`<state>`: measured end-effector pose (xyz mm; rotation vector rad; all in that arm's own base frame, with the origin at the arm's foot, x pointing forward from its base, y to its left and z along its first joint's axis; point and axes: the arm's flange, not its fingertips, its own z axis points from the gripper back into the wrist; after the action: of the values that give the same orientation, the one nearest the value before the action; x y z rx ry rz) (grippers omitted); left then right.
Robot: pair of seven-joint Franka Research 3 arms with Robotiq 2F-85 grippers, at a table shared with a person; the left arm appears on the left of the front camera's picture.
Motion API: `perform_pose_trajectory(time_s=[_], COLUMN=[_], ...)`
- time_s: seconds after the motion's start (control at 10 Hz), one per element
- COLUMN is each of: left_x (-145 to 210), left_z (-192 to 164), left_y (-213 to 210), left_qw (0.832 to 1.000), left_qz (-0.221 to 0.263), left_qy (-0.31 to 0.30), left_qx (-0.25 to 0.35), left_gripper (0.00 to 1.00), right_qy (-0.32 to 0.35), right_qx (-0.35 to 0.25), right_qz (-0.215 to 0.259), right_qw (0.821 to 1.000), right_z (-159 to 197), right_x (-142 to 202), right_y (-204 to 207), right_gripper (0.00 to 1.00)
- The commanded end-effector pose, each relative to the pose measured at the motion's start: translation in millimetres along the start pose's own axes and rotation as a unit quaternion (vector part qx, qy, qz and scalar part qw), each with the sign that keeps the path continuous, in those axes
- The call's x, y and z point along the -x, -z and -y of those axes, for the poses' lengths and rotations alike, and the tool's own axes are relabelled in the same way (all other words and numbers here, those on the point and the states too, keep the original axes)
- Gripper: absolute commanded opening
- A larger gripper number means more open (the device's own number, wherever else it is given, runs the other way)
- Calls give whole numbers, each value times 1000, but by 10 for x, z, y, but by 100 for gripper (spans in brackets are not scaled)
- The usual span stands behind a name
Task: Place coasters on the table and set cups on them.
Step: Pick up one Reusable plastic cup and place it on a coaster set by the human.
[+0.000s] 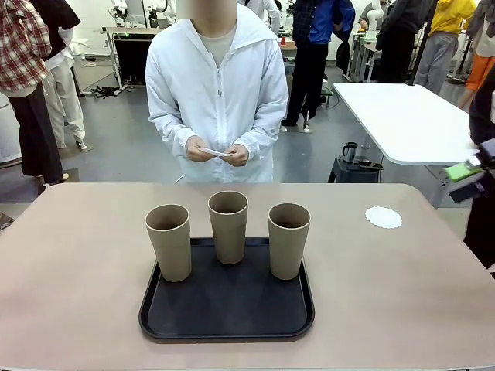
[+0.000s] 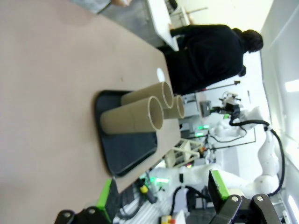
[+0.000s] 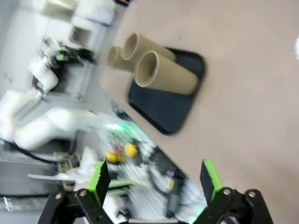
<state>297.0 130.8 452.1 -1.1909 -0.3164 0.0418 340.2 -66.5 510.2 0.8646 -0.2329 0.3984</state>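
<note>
Left gripper (image 2: 161,193): spread, empty; cups well ahead.
Right gripper (image 3: 154,182): spread, empty; cups well ahead.
Cups (image 1: 228,226): 3 upright on black tray (image 1: 232,313), long axes vertical, mouths up.
Coaster (image 1: 384,217): 1 flat on table (image 1: 77,255), right of tray.

Three tall, tapered, tan-brown matte tumblers were counted: the left tumbler (image 1: 168,241), the middle tumbler (image 1: 228,226) and the right tumbler (image 1: 288,239). There was one black rounded-square tray (image 1: 226,321) and one large beige-tan tabletop (image 1: 77,263). One small round white paper doily (image 1: 384,217) with a scalloped edge was seen; the sheets of white paper (image 1: 216,152) held by the one person (image 1: 216,85) at the far side could not be counted. There was one smaller white table (image 1: 402,116). Two black grippers, the left gripper (image 2: 162,191) and the right gripper (image 3: 154,179), each had two green-padded fingers.
</note>
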Motion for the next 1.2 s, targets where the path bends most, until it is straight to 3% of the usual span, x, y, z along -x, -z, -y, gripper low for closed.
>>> perform_pose_trajectory(time_s=[0.0,0.2,0.5,0.7,0.8,1.1], left_x=[2,2,2,2,2,2], left_z=[1,1,1,1,1,1], left_y=[-10,-10,-10,-10,-10,-10], left_qw=[1000,1000,1000,1000,1000,1000], left_qz=[3,3,3,3,3,3], left_qy=[4,4,4,4,4,4], left_qx=[8,8,8,8,8,8], left_gripper=[100,100,100,100,100,100], right_qy=[-124,-257,-346,-366,-362,-355], right_qx=[77,113,182,179,158,175], right_qz=[-24,-58,-96,-112,-107,-110], right_qw=[989,958,915,906,912,912], right_z=[1,-180,-223,-235,-229,-309], right_x=[-380,-557,-682,-676,-660,-679], right_y=[323,882,1585,1764,1756,1765], right_gripper=[100,100,100,100,100,100])
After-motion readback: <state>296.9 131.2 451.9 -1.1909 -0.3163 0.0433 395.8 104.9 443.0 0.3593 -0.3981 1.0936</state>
